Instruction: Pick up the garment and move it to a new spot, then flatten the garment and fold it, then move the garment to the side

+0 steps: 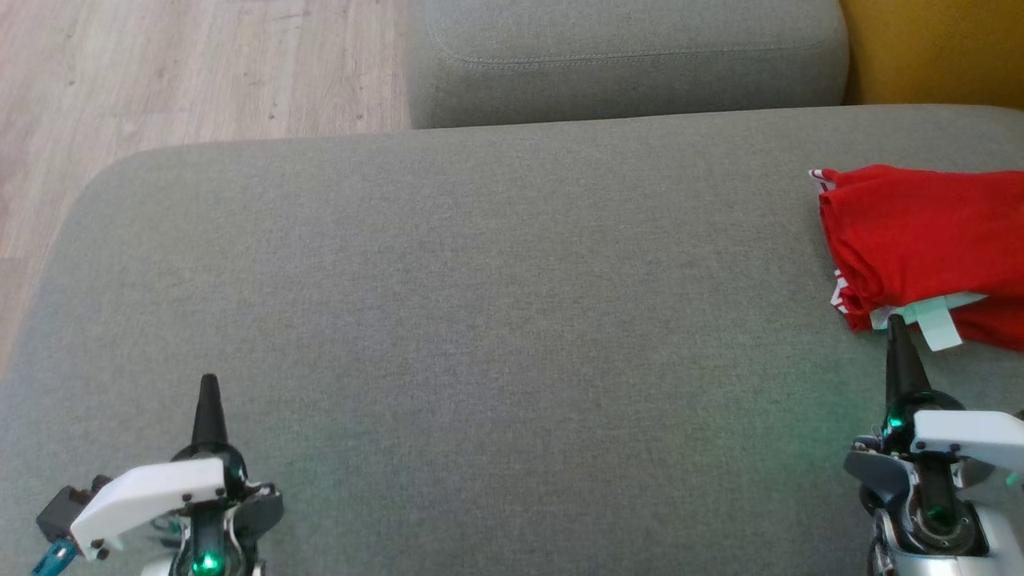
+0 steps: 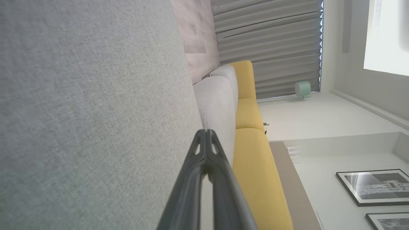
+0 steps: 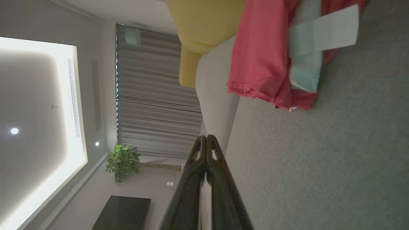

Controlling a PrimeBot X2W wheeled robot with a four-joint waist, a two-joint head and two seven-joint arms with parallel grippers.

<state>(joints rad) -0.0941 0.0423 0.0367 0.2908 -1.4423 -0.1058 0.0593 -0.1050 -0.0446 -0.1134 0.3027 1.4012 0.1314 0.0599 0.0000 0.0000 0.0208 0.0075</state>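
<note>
The garment (image 1: pixel 928 240) is a red cloth with pale mint trim, folded into a bundle at the right edge of the grey sofa seat (image 1: pixel 480 320). In the right wrist view the garment (image 3: pixel 262 54) lies ahead of the fingers. My right gripper (image 1: pixel 896 322) is shut and empty, its tip just short of the garment's near edge; the tips (image 3: pixel 207 138) meet in its wrist view. My left gripper (image 1: pixel 209 380) is shut and empty over the seat's near left part, far from the garment, with its tips (image 2: pixel 206 131) together.
A second grey cushion (image 1: pixel 624 56) stands behind the seat, with a yellow sofa piece (image 1: pixel 936 48) at the back right. Wooden floor (image 1: pixel 184 72) lies beyond the seat's left and far edges. The seat's rounded corner is at the upper left.
</note>
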